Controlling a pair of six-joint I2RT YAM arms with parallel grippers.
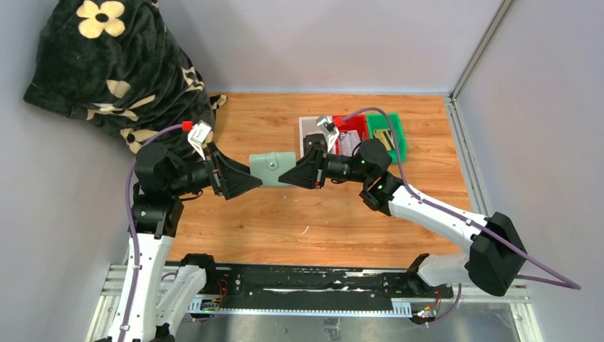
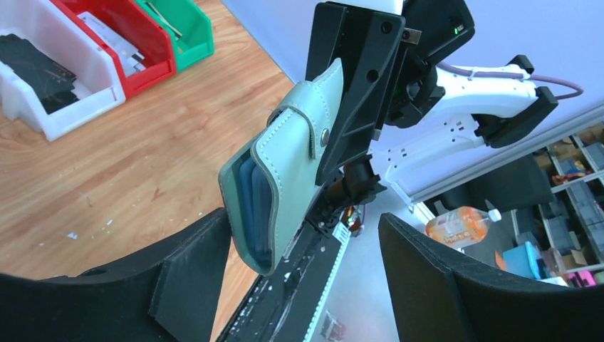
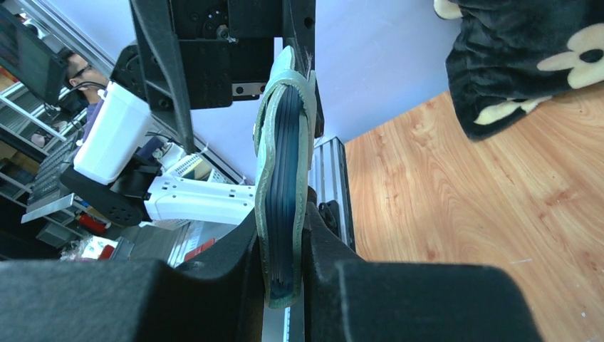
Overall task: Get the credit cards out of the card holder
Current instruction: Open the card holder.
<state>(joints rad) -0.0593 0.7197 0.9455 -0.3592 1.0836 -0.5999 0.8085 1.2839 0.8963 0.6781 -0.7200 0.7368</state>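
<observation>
Jaws: right gripper (image 3: 282,251) clamped on card holder (image 3: 282,142); left gripper (image 2: 303,246) apart, contact unclear.

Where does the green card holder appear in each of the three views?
Top external: card holder at centre, over the wooden table.
Left wrist: card holder at centre, before the open left hand.
Right wrist: card holder at centre, edge-on, pinched in the right hand.
Shared landmark: the wooden table.

The card holder (image 1: 274,169) sits between the left gripper (image 1: 256,179) and right gripper (image 1: 284,177).
</observation>
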